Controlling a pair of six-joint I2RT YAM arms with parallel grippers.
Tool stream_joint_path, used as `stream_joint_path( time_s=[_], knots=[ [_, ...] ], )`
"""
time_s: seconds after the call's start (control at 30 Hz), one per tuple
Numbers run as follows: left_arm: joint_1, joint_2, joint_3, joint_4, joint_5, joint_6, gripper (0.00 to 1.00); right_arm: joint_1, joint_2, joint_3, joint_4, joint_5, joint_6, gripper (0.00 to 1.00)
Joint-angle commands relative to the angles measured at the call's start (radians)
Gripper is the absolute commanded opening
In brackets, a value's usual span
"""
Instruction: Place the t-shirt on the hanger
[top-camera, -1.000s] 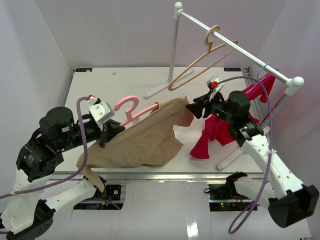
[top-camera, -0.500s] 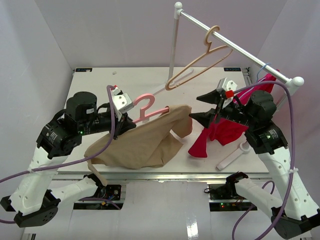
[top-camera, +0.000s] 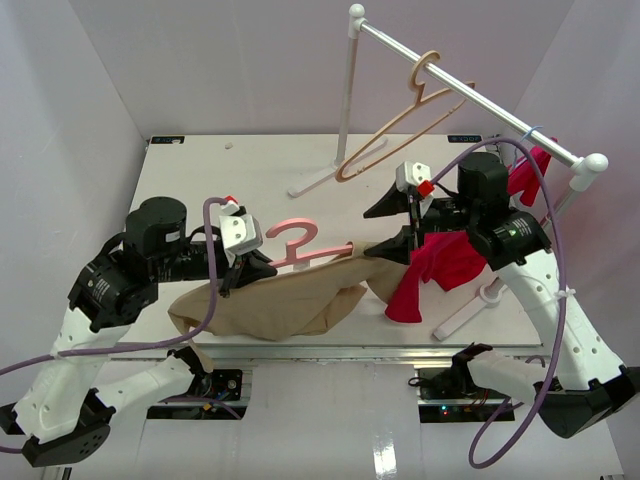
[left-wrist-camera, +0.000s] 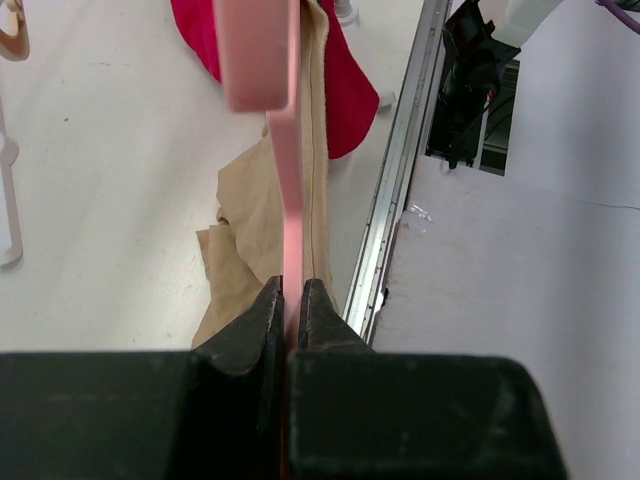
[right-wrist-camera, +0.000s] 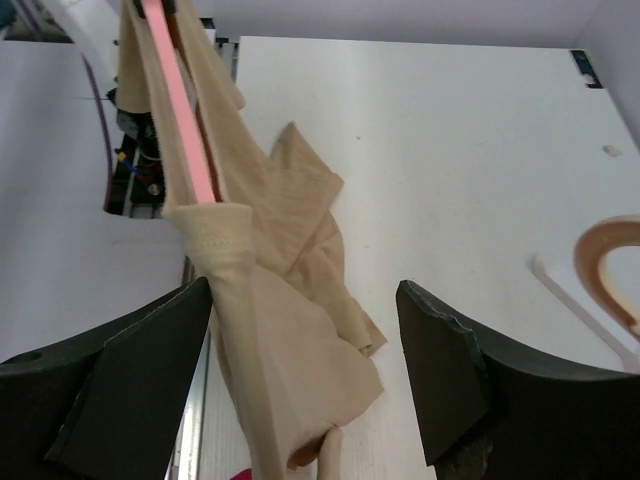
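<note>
Two poses: the left claw (left-wrist-camera: 290, 296) pinches the hanger (left-wrist-camera: 290, 200), the right claw (right-wrist-camera: 305, 290) hangs spread just beside the t-shirt (top-camera: 290, 300).

We see the t-shirt (top-camera: 290, 300) in plain tan with no print, its hem stitching the same tone, and the hanger (top-camera: 297, 240) in a flat pale pink. Beside them we find a garment (top-camera: 440, 262) in bright magenta-red, a peach-tan hanger (top-camera: 400, 125) on a silvery rail (top-camera: 470, 93), and a thin blue hook (top-camera: 527, 133). We note the white table (top-camera: 220, 170), the black left hand (top-camera: 268, 268) and right hand (top-camera: 372, 232), each carrying a white block with a small red tab, and the purple cables (top-camera: 209, 240).
</note>
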Motion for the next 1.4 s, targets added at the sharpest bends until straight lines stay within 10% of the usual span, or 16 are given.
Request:
stream_joint_path(
  time_s=[0.0, 0.4, 0.67, 0.83, 1.0, 1.37],
  knots=[
    [-0.010, 0.038, 0.031, 0.029, 0.041, 0.028, 0.00, 0.049, 0.028, 0.021, -0.081, -0.105, -0.097, 0.81],
    [-0.015, 0.036, 0.040, 0.063, 0.020, 0.041, 0.00, 0.194, 0.059, -0.034, -0.127, 0.001, -0.091, 0.67],
    [-0.015, 0.068, 0.051, 0.063, 0.045, 0.057, 0.00, 0.219, 0.047, -0.065, -0.070, 0.113, 0.020, 0.08],
    [-0.015, 0.078, 0.053, 0.116, -0.056, 0.010, 0.01, 0.232, -0.007, -0.103, 0.023, 0.225, 0.149, 0.08],
    [-0.015, 0.101, 0.053, 0.225, -0.274, -0.070, 0.57, 0.254, -0.030, -0.130, 0.057, 0.346, 0.257, 0.08],
    [-0.015, 0.122, 0.009, 0.390, -0.566, -0.192, 0.62, 0.317, -0.163, -0.236, 0.025, 0.618, 0.483, 0.08]
  ],
)
